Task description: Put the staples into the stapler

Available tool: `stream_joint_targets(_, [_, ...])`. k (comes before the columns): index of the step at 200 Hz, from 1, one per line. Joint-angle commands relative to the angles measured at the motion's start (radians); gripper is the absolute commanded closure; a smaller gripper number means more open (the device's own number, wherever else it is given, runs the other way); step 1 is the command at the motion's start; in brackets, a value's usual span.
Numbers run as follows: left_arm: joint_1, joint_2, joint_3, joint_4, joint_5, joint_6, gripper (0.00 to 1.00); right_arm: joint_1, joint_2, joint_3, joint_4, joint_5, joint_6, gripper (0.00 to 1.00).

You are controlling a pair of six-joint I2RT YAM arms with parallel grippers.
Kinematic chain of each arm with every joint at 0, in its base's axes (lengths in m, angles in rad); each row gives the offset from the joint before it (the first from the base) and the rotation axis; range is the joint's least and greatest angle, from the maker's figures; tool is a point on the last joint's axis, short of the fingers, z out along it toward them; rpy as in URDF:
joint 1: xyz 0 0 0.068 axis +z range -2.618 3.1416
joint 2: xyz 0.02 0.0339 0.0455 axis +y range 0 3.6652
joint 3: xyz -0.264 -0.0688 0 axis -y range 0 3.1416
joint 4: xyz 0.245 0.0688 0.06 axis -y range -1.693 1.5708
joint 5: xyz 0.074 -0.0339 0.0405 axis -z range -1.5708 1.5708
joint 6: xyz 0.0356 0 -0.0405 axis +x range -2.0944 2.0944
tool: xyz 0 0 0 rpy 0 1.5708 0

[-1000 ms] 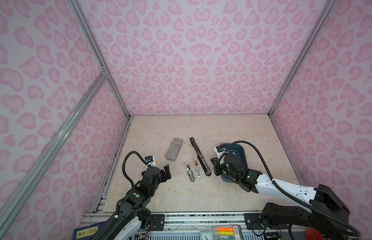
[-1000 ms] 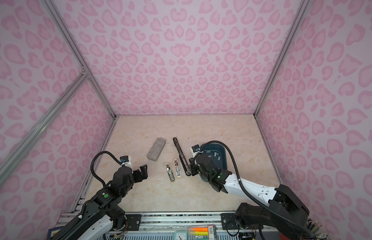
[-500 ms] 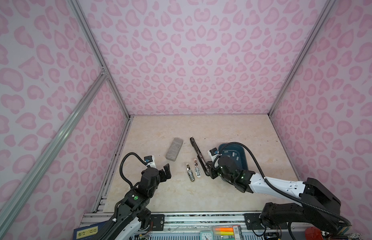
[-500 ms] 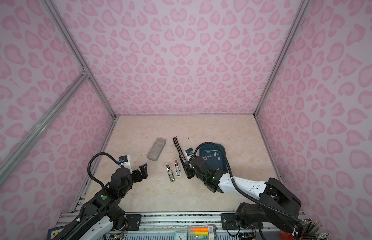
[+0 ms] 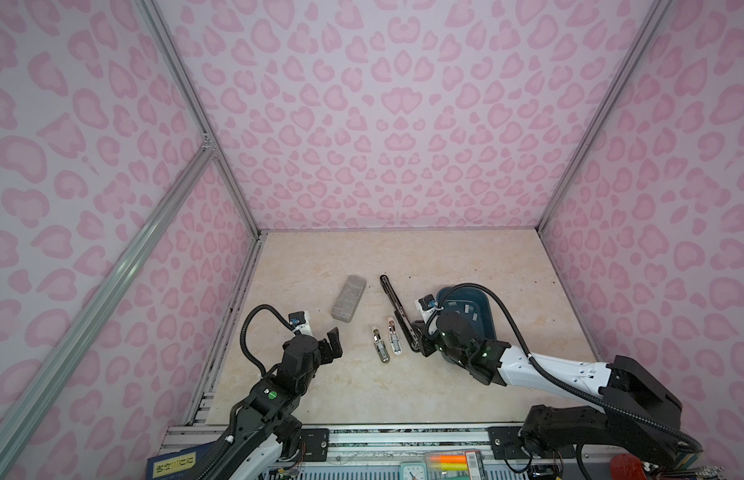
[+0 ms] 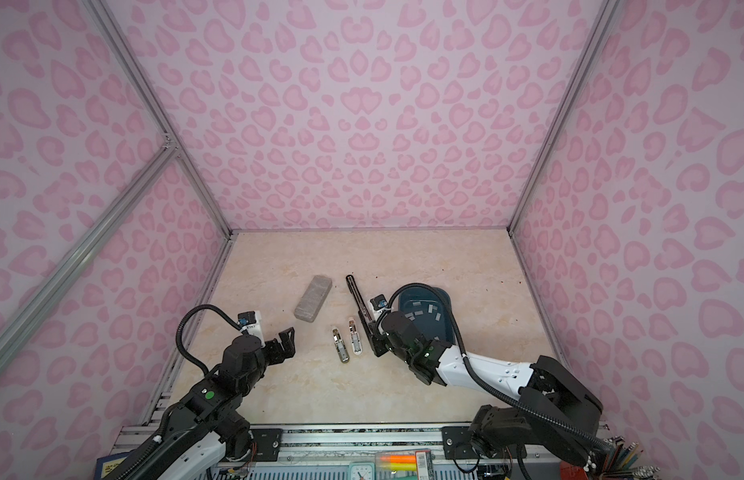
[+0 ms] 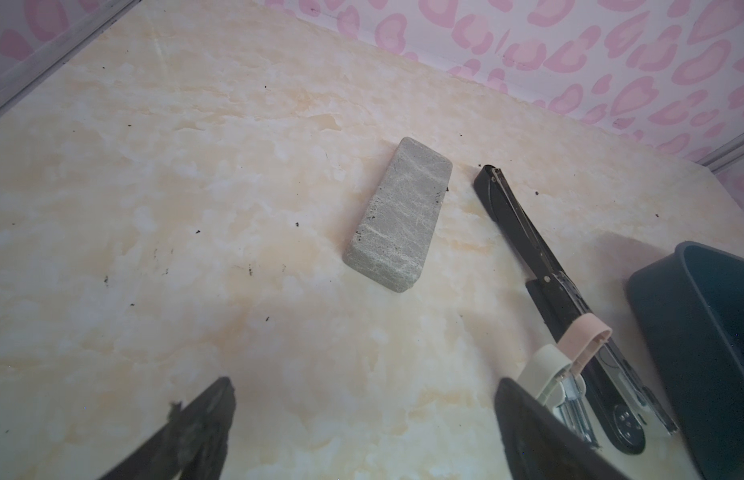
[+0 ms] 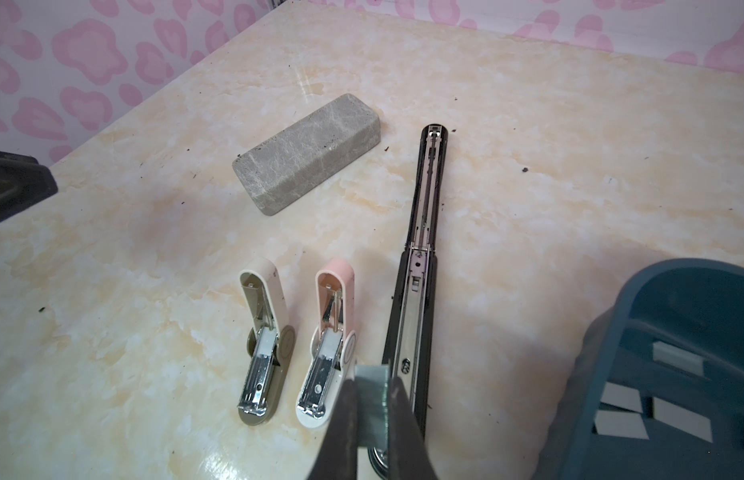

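Note:
The black stapler (image 5: 397, 309) (image 6: 362, 309) lies opened out flat on the table, its metal channel (image 8: 420, 291) facing up. My right gripper (image 8: 372, 395) is shut on a short grey strip of staples (image 8: 372, 384), held just above the stapler's near end. In both top views that gripper (image 5: 420, 347) (image 6: 376, 347) sits at the stapler's near end. More staples (image 5: 466, 309) (image 8: 619, 409) lie in the blue tray. My left gripper (image 5: 333, 345) (image 7: 362, 390) hovers open and empty, left of the staplers.
A grey speckled block (image 5: 348, 298) (image 8: 308, 151) lies left of the black stapler. Two small opened staplers, one cream (image 8: 264, 345) and one pink (image 8: 328, 345), lie side by side between the arms. The blue tray (image 5: 493, 320) (image 8: 636, 299) stands right of the black stapler.
My right gripper has moved left from over the blue tray to the black stapler's near end, still shut. The left arm has barely shifted.

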Motion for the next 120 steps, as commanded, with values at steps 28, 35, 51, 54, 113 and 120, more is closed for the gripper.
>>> stream_joint_targets(28, [0.000,-0.012,-0.005,0.026,-0.003,-0.002,0.01,0.005,0.049,0.014,-0.008,0.024,-0.030,0.93])
stream_joint_targets(35, [0.000,-0.012,-0.004,0.026,-0.004,-0.002,0.01,0.004,0.055,0.014,-0.005,0.021,-0.037,0.93])
stream_joint_targets(51, [0.000,-0.010,-0.006,0.028,0.000,-0.002,0.01,0.003,0.075,0.018,-0.001,0.009,-0.059,0.93])
stream_joint_targets(54, [0.000,-0.010,-0.005,0.029,-0.001,-0.001,0.02,0.004,0.079,0.021,-0.001,0.008,-0.063,0.93])
stream_joint_targets(113, [0.000,-0.027,-0.009,0.026,-0.002,-0.002,0.01,-0.009,0.134,0.028,0.005,-0.013,-0.068,0.97])
stream_joint_targets(120, [0.000,-0.030,-0.009,0.027,-0.002,-0.002,0.01,-0.011,0.134,0.023,0.007,-0.011,-0.067,0.97])
